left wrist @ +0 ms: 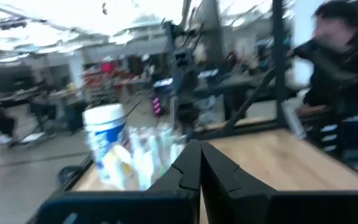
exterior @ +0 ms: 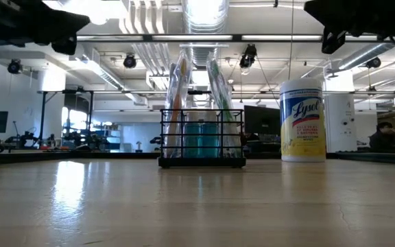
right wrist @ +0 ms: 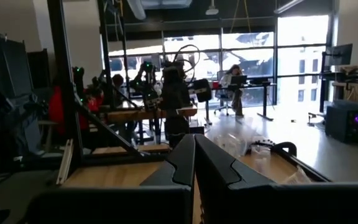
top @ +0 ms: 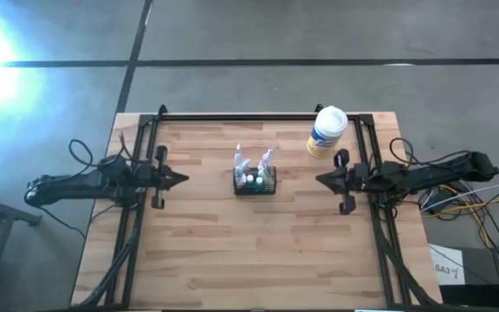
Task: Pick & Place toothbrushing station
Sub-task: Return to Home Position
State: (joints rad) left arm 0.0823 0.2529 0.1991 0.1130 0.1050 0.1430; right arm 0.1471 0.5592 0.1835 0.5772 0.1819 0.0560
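- One small black wire-mesh caddy, the toothbrushing station (top: 255, 182), stands upright on the wooden bench (top: 258, 256), a little toward the far side of its middle
- Its walls are an open grid of thin black wires, rectangular in outline and low, with a darker rim along the base
- Several tall slender packs in clear wrap (exterior: 177, 96) stand up out of it, well above its rim, leaning inward toward each other
- Some teal-blue things (exterior: 201, 137) sit low in the middle compartments; from above they show white tops, and what they are cannot be told
- Both grippers are at the caddy's level across the bench, one on each side, so that it lies between them and roughly on the line joining their tips
- Left gripper (top: 181, 179) points at the caddy from the bench's left side, well apart from it, its fingers pressed together and holding nothing
- Right gripper (top: 320, 180) points at it from the right, also apart from it, fingers likewise together and empty
- From bench height both arms show raised off the bench, above the caddy
- One white-and-yellow tub with a white lid (top: 327, 132) stands upright near the right gripper, apart from the caddy
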